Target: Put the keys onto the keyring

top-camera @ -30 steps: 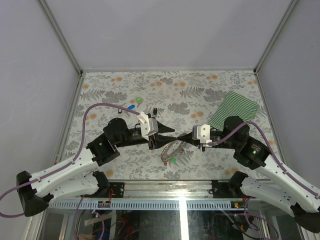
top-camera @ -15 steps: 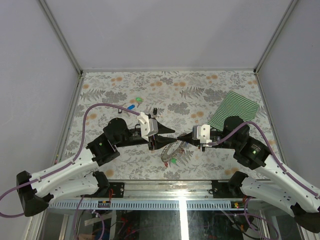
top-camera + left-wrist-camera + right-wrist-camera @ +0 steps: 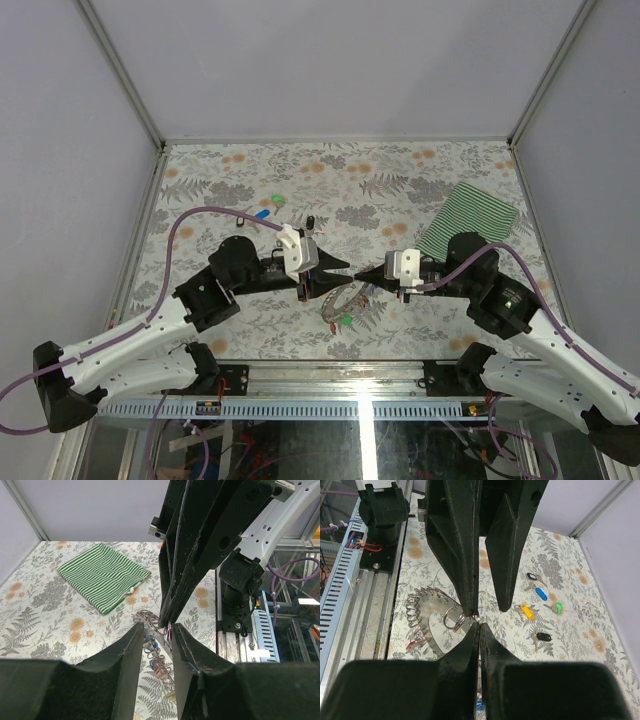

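Glossy metal keyring (image 3: 432,620), matt striped cloth (image 3: 102,575)

The top camera looks down from high at the table's (image 3: 400,180) 6 o'clock edge. Left wrist camera sits high, facing 3 o'clock; right wrist faces 9 o'clock. All share the keyring (image 3: 345,298) (image 3: 432,622).

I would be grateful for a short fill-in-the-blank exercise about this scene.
The cloth has white and ___ stripes.
The left hand and the right hand meet above the ___.
The yellow key lies loose on the ___.
Missing words: green; keyring; table.
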Controlling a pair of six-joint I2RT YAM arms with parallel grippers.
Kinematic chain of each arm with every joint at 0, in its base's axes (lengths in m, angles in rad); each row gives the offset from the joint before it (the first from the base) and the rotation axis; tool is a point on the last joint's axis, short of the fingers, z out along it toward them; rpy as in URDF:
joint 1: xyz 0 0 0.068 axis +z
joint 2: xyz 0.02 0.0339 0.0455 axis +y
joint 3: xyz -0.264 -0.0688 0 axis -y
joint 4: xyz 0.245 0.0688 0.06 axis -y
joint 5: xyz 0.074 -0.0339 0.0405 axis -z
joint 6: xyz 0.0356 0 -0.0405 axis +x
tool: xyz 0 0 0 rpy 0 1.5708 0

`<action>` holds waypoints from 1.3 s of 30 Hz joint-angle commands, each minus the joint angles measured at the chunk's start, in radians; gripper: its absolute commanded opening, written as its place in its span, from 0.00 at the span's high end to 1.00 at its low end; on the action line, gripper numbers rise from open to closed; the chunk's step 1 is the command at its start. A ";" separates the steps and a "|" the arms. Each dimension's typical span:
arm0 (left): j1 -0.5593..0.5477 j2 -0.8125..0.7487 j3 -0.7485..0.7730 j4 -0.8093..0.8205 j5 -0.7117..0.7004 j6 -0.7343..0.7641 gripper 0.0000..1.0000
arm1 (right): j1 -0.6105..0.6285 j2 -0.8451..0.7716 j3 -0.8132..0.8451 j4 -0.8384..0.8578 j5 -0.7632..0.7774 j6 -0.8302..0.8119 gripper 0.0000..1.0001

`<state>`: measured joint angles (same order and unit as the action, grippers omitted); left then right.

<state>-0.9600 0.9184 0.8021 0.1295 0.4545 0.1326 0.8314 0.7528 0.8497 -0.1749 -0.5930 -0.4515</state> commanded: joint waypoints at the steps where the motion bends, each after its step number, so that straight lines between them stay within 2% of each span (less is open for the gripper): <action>1: -0.002 0.003 0.017 -0.024 -0.021 0.025 0.70 | 0.006 -0.008 0.052 0.092 -0.011 0.009 1.00; 29: -0.003 0.009 0.102 -0.205 0.051 0.118 0.72 | 0.006 -0.010 0.047 0.084 -0.021 0.002 1.00; 32: -0.003 -0.003 0.106 -0.194 0.052 0.115 0.71 | 0.005 -0.012 0.047 0.081 -0.021 0.001 1.00; 35: -0.003 -0.011 0.104 -0.155 0.049 0.094 0.64 | 0.006 -0.011 0.046 0.080 -0.024 0.002 1.00; 39: -0.003 -0.015 0.089 -0.084 0.044 0.050 0.63 | 0.005 -0.007 0.048 0.079 -0.032 0.005 1.00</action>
<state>-0.9607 0.9222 0.8742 -0.0586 0.4908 0.2218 0.8314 0.7528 0.8497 -0.1898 -0.5961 -0.4519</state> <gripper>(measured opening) 0.371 0.009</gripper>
